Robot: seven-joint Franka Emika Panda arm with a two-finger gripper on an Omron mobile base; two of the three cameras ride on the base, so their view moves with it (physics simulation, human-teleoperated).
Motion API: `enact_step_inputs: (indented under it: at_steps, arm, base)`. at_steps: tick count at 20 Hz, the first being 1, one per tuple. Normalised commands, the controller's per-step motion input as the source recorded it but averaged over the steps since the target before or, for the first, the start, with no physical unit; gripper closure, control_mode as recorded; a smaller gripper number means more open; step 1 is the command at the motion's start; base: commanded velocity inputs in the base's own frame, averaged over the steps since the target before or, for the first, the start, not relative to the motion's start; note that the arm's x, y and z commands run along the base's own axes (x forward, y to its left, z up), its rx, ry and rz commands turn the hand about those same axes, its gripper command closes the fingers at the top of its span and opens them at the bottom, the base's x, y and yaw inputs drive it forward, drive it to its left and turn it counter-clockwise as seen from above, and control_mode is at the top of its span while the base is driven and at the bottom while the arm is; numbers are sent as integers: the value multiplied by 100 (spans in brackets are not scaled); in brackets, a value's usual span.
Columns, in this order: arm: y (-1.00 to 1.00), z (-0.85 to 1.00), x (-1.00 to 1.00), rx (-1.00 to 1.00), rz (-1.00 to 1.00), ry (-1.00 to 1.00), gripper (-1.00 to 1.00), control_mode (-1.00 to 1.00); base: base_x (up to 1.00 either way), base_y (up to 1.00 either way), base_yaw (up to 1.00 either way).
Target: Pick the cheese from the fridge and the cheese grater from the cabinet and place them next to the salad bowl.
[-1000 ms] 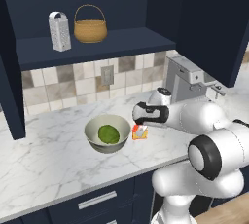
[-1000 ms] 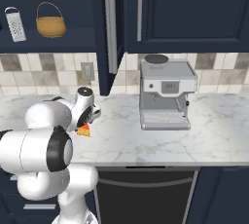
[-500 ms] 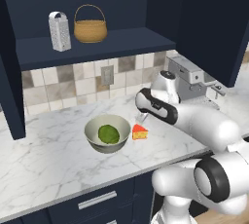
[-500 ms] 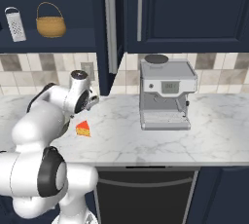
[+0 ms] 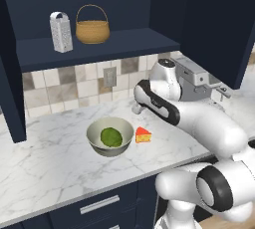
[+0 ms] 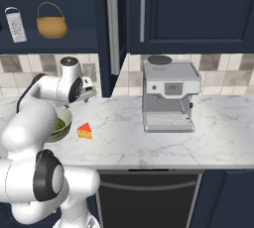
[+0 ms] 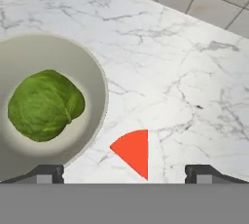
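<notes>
Marble tabletop carries salad bowl with green leafy ball inside; cheese lies just beside bowl, apart from rim. Coffee machine stands well right. Cabinet shelf holds cheese grater beside woven basket. Pincer hangs above cheese, tips spread apart, holding nothing.

Salad bowl cropped by hand view's left edge.
</notes>
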Motion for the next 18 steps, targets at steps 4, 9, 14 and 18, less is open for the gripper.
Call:
enact_step_inputs:
  at_steps: [4, 9, 14, 18]
  arm:
    - [0, 24, -35, 9, -23, -16, -100, -100]
    - [0, 23, -60, 15, -22, -20, -100, -100]
    - [-1, 40, -95, 21, -19, -21, -100, -100]
    - [-19, 57, -86, 17, -23, -2, -100, -100]
  base:
    - [0, 0, 0]
    - [0, 0, 0]
    - [0, 0, 0]
    - [0, 0, 0]
